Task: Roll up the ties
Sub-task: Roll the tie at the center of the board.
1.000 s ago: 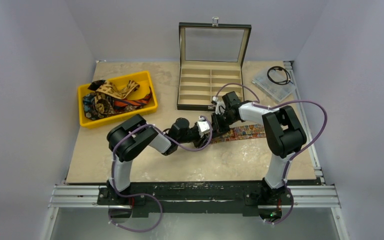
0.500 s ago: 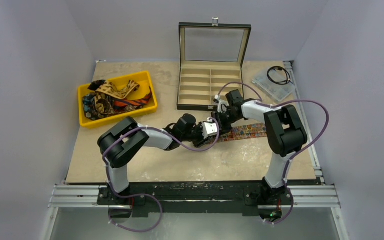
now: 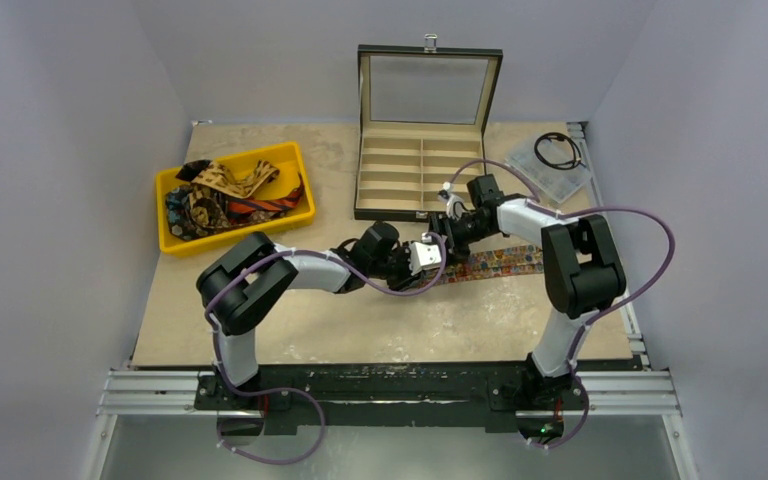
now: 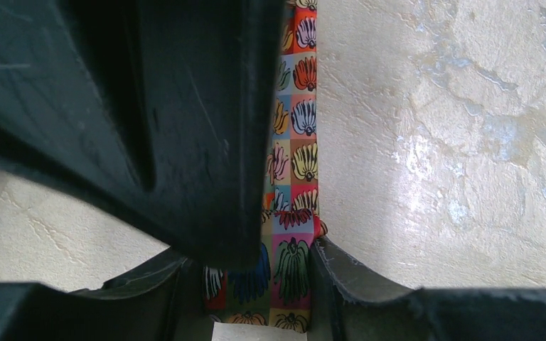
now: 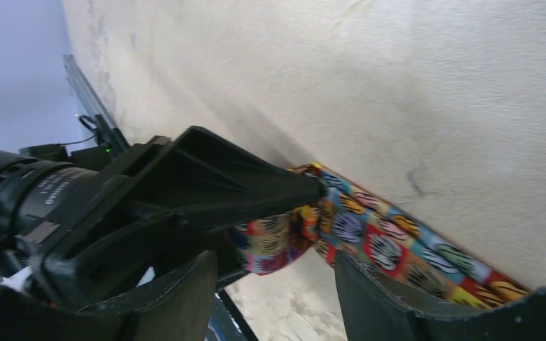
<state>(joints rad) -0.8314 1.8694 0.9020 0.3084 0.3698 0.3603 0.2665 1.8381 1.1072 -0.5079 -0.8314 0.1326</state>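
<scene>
Left wrist: left pincer (image 4: pixel 256 288) grips the floral tie (image 4: pixel 297 160).

Yellow bin (image 3: pixel 293 172), open divided box (image 3: pixel 420 160), perhaps coiled cable (image 3: pixel 558 150)

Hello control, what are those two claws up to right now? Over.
Left claw clamped on floral tie. Right claw open beside it. Tie mostly lying flat. Nothing blocking.

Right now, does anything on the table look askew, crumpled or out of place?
Yes: the multicoloured floral fabric necktie is bunched into a loose crumple at its end, right at the left hand, not wound into a neat roll. The rest of it lies flat.
</scene>
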